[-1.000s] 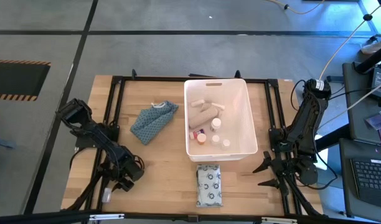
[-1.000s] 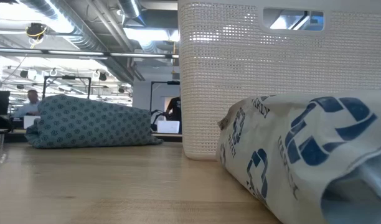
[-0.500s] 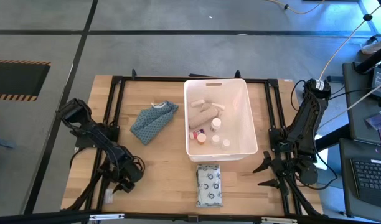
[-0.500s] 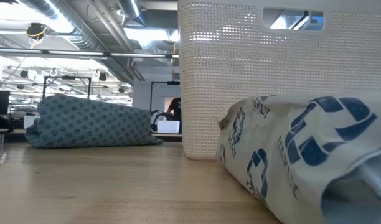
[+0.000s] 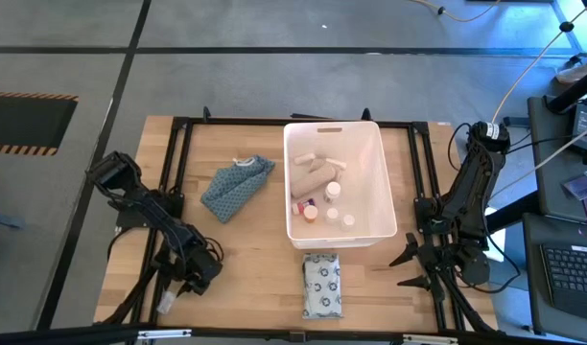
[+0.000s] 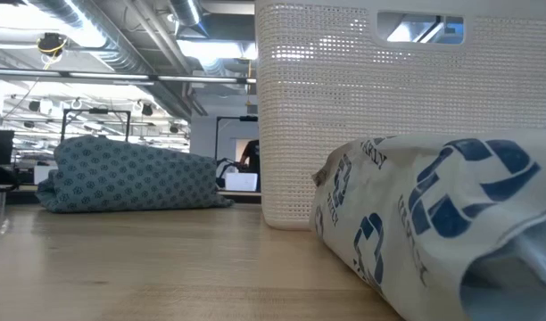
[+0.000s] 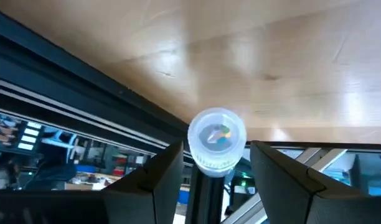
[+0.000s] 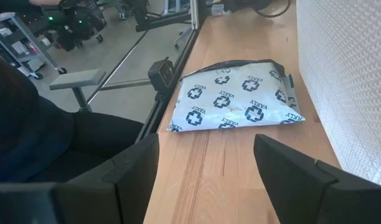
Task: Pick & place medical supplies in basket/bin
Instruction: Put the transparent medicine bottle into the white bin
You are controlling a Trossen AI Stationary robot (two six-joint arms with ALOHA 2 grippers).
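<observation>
The white bin (image 5: 389,196) stands mid-table and holds a beige bandage roll (image 5: 313,173), small white bottles (image 5: 333,191) and an orange-capped one (image 5: 310,213). A flat patterned pack (image 5: 321,285) lies on the table just in front of the bin, close up in the low view (image 6: 434,214) and ahead of my open right gripper (image 8: 209,180). At the near left corner, my left gripper (image 7: 215,155) is shut on a small white bottle (image 7: 216,140), which shows in the high view as a white bit (image 5: 165,302). My left gripper pinches the white bottle by its sides (image 7: 193,152), one finger on each side. The bottle's round end (image 7: 216,134) faces the wrist, so the bottle lies roughly along the fingers. It sits at the table's near left edge; whether it rests on anything I cannot tell.
A teal patterned pouch (image 5: 236,187) lies left of the bin, and also shows in the low view (image 6: 130,174). Black frame rails (image 5: 183,172) run along the table's sides. Bare wood lies between the pouch, the pack and my left arm. A person's dark sleeve (image 8: 28,118) shows beyond the near edge.
My left gripper has rolled slightly about its own pointing line with the bottle, staying in place. Nothing else has moved.
</observation>
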